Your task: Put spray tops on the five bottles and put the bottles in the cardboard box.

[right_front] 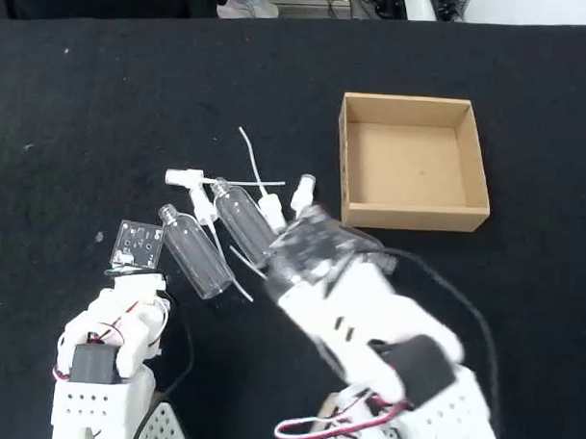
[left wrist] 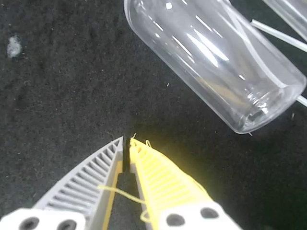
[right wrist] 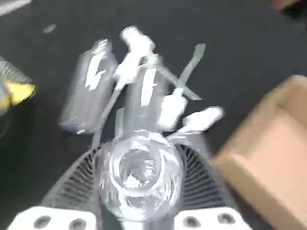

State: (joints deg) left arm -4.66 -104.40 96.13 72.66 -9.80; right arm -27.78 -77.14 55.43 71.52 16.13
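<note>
Plainly, the right gripper is the one at work: its jaws are clamped around a held bottle, seen end-on, so the bottle's long axis runs straight out along the gripper's own line. Whether a top is already on it is too blurred to tell.

The box stands open and bare on the table, to this gripper's right and a little farther out. Its near left corner is close by, so a short swing rightward should carry the bottle over the wall. If a cap has to go on first, the loose tops lie just beyond the fingertips.

The left gripper has its jaws pressed together on nothing. A second bottle lies on its side just to that gripper's right, apart from it, its axis slanting across the gripper's line — base nearer the arms, neck pointing away.
</note>
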